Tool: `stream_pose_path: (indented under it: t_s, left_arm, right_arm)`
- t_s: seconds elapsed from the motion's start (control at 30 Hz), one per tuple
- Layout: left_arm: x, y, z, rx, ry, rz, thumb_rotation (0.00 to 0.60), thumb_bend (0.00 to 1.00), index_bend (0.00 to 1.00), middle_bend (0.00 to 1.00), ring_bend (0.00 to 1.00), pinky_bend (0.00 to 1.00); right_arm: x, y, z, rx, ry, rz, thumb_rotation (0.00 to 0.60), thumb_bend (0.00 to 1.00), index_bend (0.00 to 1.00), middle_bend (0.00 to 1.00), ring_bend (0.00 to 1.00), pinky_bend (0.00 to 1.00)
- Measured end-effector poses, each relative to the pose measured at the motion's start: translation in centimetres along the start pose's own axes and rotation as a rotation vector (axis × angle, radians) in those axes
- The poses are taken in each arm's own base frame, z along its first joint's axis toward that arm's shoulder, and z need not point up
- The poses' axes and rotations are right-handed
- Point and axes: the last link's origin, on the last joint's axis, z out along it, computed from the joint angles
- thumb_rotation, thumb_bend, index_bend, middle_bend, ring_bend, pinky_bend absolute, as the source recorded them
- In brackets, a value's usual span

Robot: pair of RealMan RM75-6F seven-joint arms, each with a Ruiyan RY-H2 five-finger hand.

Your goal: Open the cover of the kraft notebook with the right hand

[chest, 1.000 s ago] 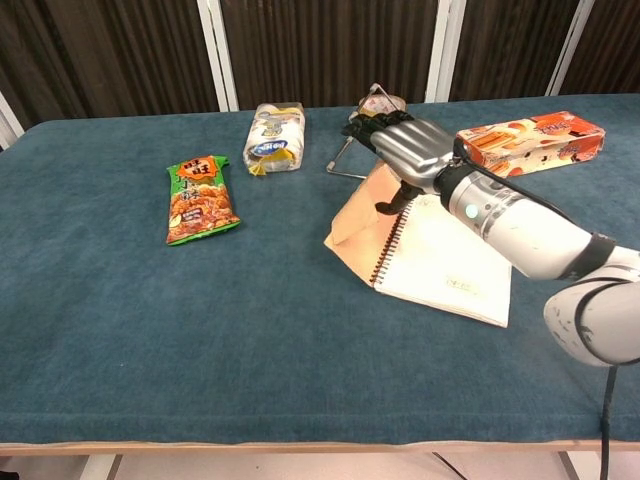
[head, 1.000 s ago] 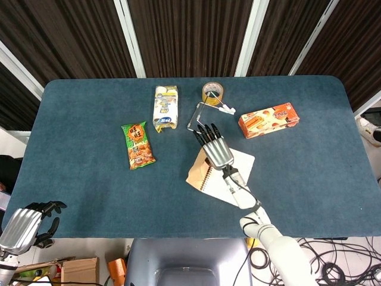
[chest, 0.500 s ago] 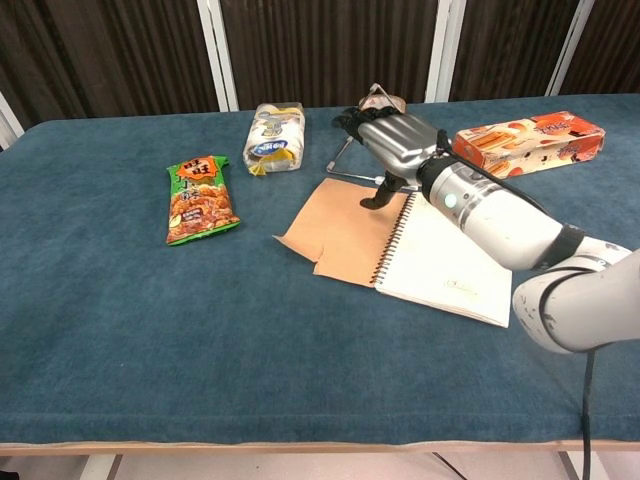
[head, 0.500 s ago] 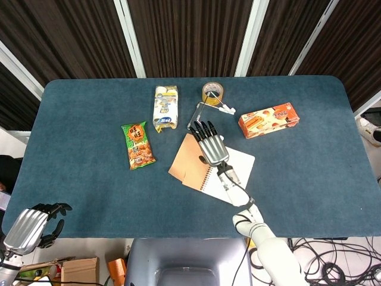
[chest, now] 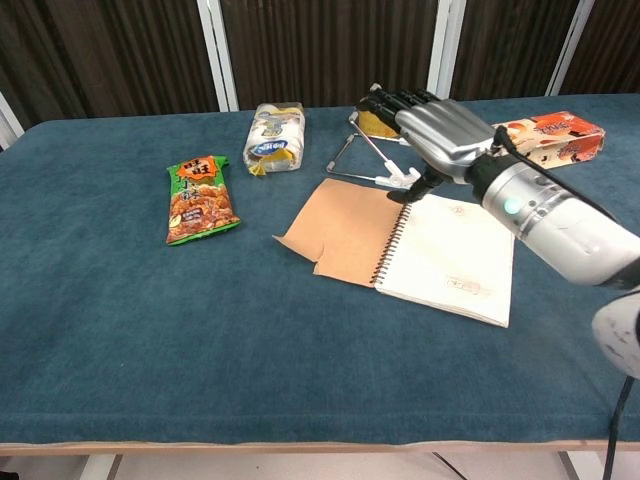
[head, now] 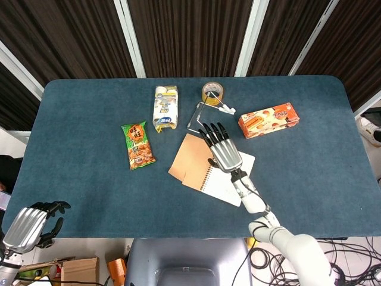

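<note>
The kraft notebook [head: 191, 164] [chest: 345, 230] lies open in the middle of the table. Its brown cover is folded flat to the left of the spiral binding, and the white page [chest: 450, 260] shows on the right. My right hand [head: 221, 149] [chest: 435, 135] hovers above the notebook's far edge with fingers spread and nothing in it. My left hand [head: 27, 225] hangs off the table's near left corner, fingers curled, holding nothing; only the head view shows it.
A green snack bag [head: 138, 145] and a white-and-yellow packet [head: 165, 108] lie left of the notebook. Behind it are a wire stand [chest: 355, 160], a tape roll [head: 213, 92] and an orange biscuit box [head: 269, 120].
The cover went from half raised under my right hand to lying flat on the left. The hand then let go, lifted and moved right. The left hand barely moved.
</note>
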Motion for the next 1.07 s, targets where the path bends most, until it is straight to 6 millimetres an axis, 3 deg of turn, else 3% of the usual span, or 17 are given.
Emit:
stream_pose_path:
  t_s: [0.17,0.33,0.43,0.5,0.6,0.73,0.87,1.07]
  left_arm:
    - [0.1,0.0,0.0,0.012,0.023,0.004,0.600,0.53,0.40,0.49,0.52,0.53]
    - [0.0,0.1,0.1,0.025,0.032,0.014,0.600,0.53,0.40,0.48,0.51,0.53]
    - [-0.1,0.1,0.2,0.033,0.034,0.027,0.600,0.53,0.37,0.46,0.49,0.53]
    - [-0.3,0.1,0.3,0.044,0.037,0.036,0.600,0.52,0.29,0.37,0.44,0.52]
    - [-0.5,0.2,0.8,0.057,0.048,0.035,0.600,0.47,0.15,0.18,0.28,0.43]
    - [-0.7,0.2,0.9,0.068,0.050,0.030,0.600,0.43,0.04,0.04,0.13,0.33]
    - [-0.7,0.4,0.9,0.066,0.062,0.038,0.600,0.43,0.00,0.00,0.06,0.28]
    - [-0.9,0.4,0.7,0.057,0.055,0.048,0.600,0.43,0.00,0.00,0.05,0.27]
  right_arm:
    - [2.5,-0.2,-5.2,0.032,-0.027,0.050,0.600,0.13,0.00,0.00,0.00,0.04]
    - [6.9,1.2,-13.3,-0.042,-0.073,0.120,0.600,0.13,0.00,0.00,0.00,0.05]
    - [8.3,2.0,-17.6,-0.135,-0.117,0.177,0.600,0.13,0.00,0.00,0.00,0.07]
    - [8.8,3.2,-20.0,-0.204,-0.146,0.187,0.600,0.13,0.00,0.00,0.00,0.07]
    - [9.3,6.2,-23.8,-0.318,-0.184,0.148,0.600,0.13,0.00,0.00,0.00,0.07]
    - [10.2,10.3,-28.6,-0.429,-0.208,0.051,0.600,0.13,0.00,0.00,0.00,0.07]
    - [10.2,10.5,-29.4,-0.411,-0.209,0.031,0.600,0.13,0.00,0.00,0.00,0.07]
    - [10.0,10.5,-30.0,-0.418,-0.214,0.018,0.600,0.13,0.00,0.00,0.00,0.07]
